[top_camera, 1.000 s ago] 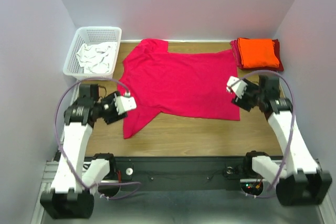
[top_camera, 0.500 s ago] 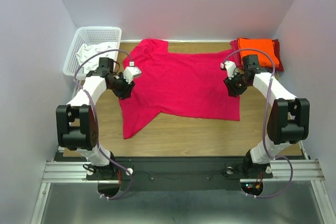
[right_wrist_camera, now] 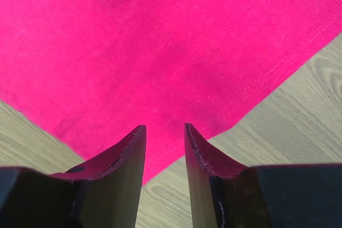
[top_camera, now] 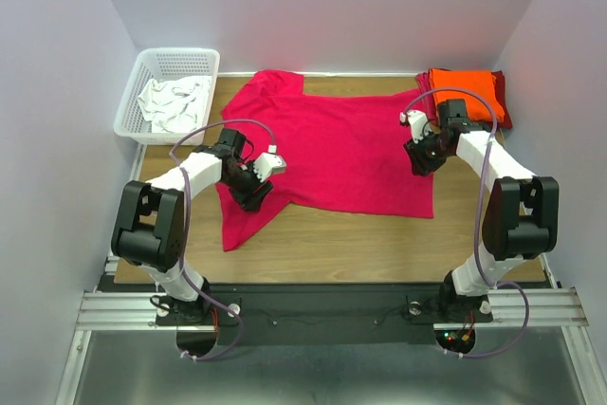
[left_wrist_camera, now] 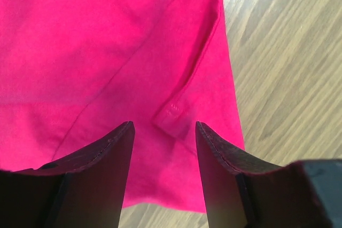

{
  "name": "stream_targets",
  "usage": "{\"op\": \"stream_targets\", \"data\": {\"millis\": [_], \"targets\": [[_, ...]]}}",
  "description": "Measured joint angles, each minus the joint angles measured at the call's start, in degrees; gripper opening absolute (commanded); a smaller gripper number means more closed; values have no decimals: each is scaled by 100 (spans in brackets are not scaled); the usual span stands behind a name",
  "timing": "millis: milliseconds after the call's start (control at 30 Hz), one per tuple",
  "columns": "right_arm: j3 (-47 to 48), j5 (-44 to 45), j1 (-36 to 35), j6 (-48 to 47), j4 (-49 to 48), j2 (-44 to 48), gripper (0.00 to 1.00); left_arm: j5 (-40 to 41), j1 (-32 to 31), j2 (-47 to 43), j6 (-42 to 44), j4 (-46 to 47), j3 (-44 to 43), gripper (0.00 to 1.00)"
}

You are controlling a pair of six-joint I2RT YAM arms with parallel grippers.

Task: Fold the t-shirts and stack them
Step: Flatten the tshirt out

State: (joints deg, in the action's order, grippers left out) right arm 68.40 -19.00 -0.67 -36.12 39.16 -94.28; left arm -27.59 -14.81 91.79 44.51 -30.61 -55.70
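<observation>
Mostly flat soft magenta t-shirt (top_camera: 332, 151), stitched hem, on woodgrain table (top_camera: 379, 234).

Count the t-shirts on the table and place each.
3: pinkish-red t-shirt spread flat mid-table; orange t-shirt folded at the far right corner; darker red t-shirt under it. More may hide in that stack.

L arm (top_camera: 194, 170) stretched fwd, wrist turned inward; L gripper (left_wrist_camera: 163, 126) aimed down, jaws apart. R arm (top_camera: 479, 154) fwd too; R gripper (right_wrist_camera: 163, 127) down, narrower gap.
</observation>
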Motion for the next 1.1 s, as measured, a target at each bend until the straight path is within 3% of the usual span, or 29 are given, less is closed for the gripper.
{"op": "stream_targets", "data": {"millis": [200,500,633,767,800,833,867,933,1033,1100], "targets": [[-79,59,0,-4,-17,-7,39,90,-129,90,-57,101,46,45],[-149,138,0,-9,-13,-31,36,-42,-177,59,81,-190,85,0],[-149,160,0,-15,-13,-31,36,-234,-358,-238,164,-476,83,0],[-149,192,0,-28,-15,-35,36,-422,-1141,-713,140,-658,83,0],[-149,203,0,-28,-15,-42,36,-455,-1335,-772,116,-664,83,3],[-149,208,0,-28,-15,-48,36,-474,-1550,-820,87,-658,83,14],[-149,210,0,-28,-15,-70,36,-511,-1705,-835,50,-651,83,32],[-149,214,0,-26,-15,-109,37,-490,-1937,-841,-105,-605,96,49],[-149,223,0,-26,-15,-122,37,-289,-1779,-841,-291,-470,136,63],[-149,223,0,-24,-15,-122,38,-144,-1519,-841,-343,-428,136,64]]}}
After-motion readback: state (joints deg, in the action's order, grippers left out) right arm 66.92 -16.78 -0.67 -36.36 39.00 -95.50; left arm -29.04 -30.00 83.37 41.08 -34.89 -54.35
